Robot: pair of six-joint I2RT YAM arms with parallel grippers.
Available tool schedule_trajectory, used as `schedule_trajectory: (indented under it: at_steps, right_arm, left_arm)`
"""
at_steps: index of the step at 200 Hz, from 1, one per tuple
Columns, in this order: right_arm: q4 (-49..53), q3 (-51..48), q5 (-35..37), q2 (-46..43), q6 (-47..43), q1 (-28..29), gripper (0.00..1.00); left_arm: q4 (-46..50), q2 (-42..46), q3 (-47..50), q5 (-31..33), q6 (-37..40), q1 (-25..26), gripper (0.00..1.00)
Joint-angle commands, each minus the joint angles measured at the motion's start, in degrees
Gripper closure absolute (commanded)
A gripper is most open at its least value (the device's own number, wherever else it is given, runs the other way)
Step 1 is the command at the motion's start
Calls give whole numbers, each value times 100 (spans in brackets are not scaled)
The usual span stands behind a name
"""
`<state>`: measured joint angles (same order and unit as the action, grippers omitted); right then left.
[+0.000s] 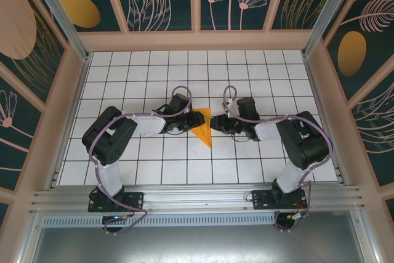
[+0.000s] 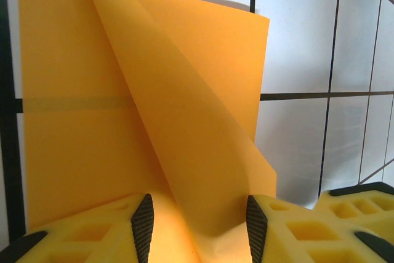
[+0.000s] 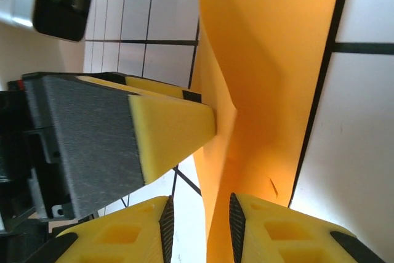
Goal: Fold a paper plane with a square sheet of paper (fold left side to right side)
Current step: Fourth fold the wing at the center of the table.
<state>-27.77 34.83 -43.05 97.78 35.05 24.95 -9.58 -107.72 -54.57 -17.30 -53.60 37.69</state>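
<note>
Right now the sheet of paper (image 1: 202, 125) lies on the tiled table (image 1: 246, 66) midway between the two arms. In the top view it is a narrow wedge whose long axis runs from the far side towards the arm bases, with its point nearest them. The left gripper (image 1: 183, 122) is over the sheet and the right gripper (image 1: 217, 124) at its right edge.

From the left wrist, the left gripper (image 2: 199, 229) stands about half open astride the sheet (image 2: 74, 121). A raised flap (image 2: 184, 152) climbs out from between its pads, and no pinch can be seen.

From the right wrist, the right gripper (image 3: 201, 221) is only narrowly parted. The upright flap (image 3: 271, 60) runs between its pads, and bare tile shows on one side of it, so it does not look clamped.

The coming fold probably turns on that flap standing on edge along the sheet's long axis. It needs to tip rightward, towards the right gripper.
</note>
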Motion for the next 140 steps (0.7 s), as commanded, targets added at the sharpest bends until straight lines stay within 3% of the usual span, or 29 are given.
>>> schedule_trajectory:
  at_steps: [1, 76, 140]
  right_arm:
    - [-303, 215, -235, 212, 221, 10, 69]
    - [-387, 391, -330, 565, 296, 89, 72]
    - [49, 504, -137, 628, 80, 105, 95]
  left_arm:
    - [318, -136, -18, 223, 141, 8, 53]
    - [323, -141, -37, 209, 156, 7, 53]
    - [330, -118, -10, 218, 161, 1, 53]
